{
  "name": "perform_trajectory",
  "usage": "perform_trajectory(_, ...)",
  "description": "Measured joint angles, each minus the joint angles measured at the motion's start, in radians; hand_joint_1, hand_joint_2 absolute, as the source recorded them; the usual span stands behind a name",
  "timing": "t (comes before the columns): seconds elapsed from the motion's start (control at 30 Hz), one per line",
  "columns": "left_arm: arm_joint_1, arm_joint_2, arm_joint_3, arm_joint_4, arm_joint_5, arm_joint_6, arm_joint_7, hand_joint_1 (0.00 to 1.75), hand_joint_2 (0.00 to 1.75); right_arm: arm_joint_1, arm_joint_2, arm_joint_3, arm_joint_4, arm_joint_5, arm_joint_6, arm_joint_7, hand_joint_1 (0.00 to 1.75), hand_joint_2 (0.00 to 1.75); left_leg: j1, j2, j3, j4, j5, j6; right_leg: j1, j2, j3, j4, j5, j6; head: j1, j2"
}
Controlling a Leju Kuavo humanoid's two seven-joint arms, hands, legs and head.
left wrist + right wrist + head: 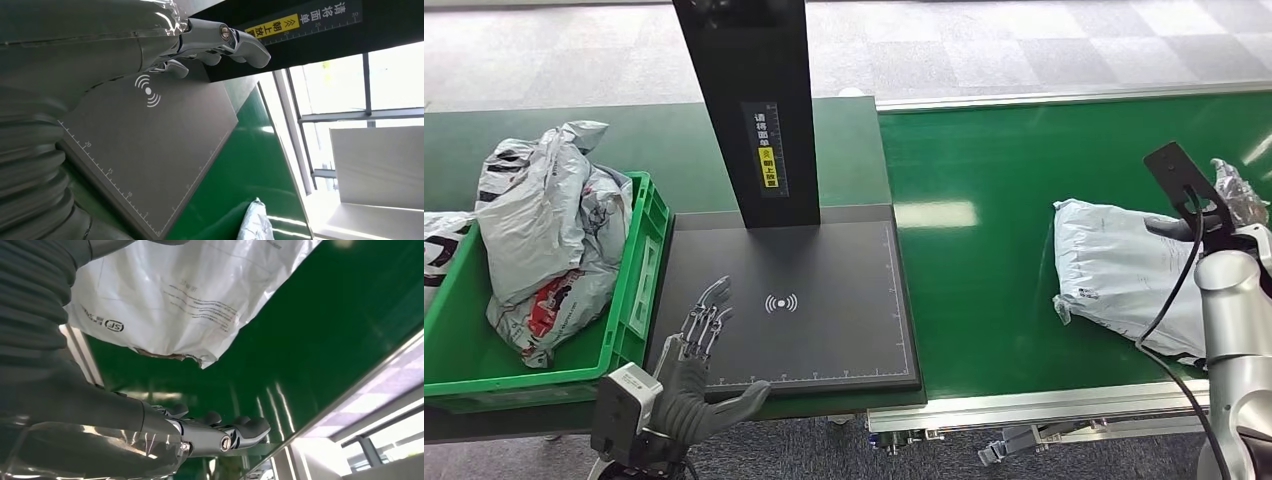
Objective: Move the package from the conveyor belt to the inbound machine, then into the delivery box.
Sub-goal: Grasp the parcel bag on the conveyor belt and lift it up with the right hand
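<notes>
— Looking for the package [1124, 280]: it is lying on the green belt [1004, 300], out at the robot's right side, well apart from the scanner plate [824, 300] and further still from the green box [639, 290].

— Which hand is sitting nearer to it?

— The right hand [1229, 205], clearly. In the head view it is hanging over the package's far right edge, partly hidden behind the black camera bracket [1179, 180]. In the right wrist view the right hand [220, 432] is showing its fingers [250, 427] stretched out together above the belt, with the white bag [200, 295] lying just beside them, toward the wrist side. I am seeing nothing held in it, so I am reading it as spread and empty, though whether it is touching the bag I cannot tell.

— And the other one?

— The left hand [699, 370] is hovering over the near left corner of the plate, fingers apart, holding nothing. It is sitting well apart from the package, with the whole plate between them.

— How is the package lying?

— Its long side is running roughly left to right, slightly slanted, with the crumpled short end facing the plate.

— So what is the coming move turning on?

— I am judging that the right hand is needing to close on the bag from the right edge, then carry it leftward to the plate.
</notes>
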Motion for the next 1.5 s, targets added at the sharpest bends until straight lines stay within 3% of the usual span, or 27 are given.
perform_trajectory(0.2,-0.004,0.0,0.002,0.009,0.002,-0.003,-0.001,0.0,1.75,-0.13,-0.047,0.103,0.166,0.143,0.15,0.122,0.0,1.75,0.0,0.0,-0.001,0.0,0.0,0.0,0.0,0.0,-0.001,0.0,0.0,0.0,0.0,0.0)
perform_trajectory(0.37,-0.018,0.0,0.006,0.022,0.004,-0.009,-0.001,0.0,1.75,-0.209,-0.054,0.186,0.263,0.17,0.257,0.119,0.0,1.75,0.0,-0.001,0.0,0.0,0.0,0.0,0.0,-0.001,0.0,0.0,0.0,0.0,0.0,0.0)
perform_trajectory(0.63,-0.035,0.0,0.012,0.046,0.004,-0.018,-0.003,0.0,1.75,-0.231,-0.053,0.236,0.322,0.169,0.32,0.092,0.0,1.75,0.0,-0.002,-0.001,0.0,0.001,0.0,0.0,-0.002,-0.001,0.0,0.0,0.0,0.0,0.0)
perform_trajectory(0.9,-0.065,0.0,0.013,0.072,0.007,-0.029,-0.001,0.0,1.75,-0.176,-0.028,0.28,0.36,0.153,0.378,0.045,0.0,1.75,0.0,-0.003,-0.001,0.0,0.001,0.0,0.0,-0.002,0.0,0.0,0.0,0.0,0.0,0.0)
perform_trajectory(1.5,-0.065,0.0,0.01,0.073,0.0,-0.047,0.029,0.0,1.75,-0.005,0.019,0.319,0.38,0.15,0.358,0.028,0.0,1.75,0.001,-0.003,-0.002,0.0,0.001,0.0,0.0,-0.003,-0.001,0.0,0.0,0.0,0.0,0.0)
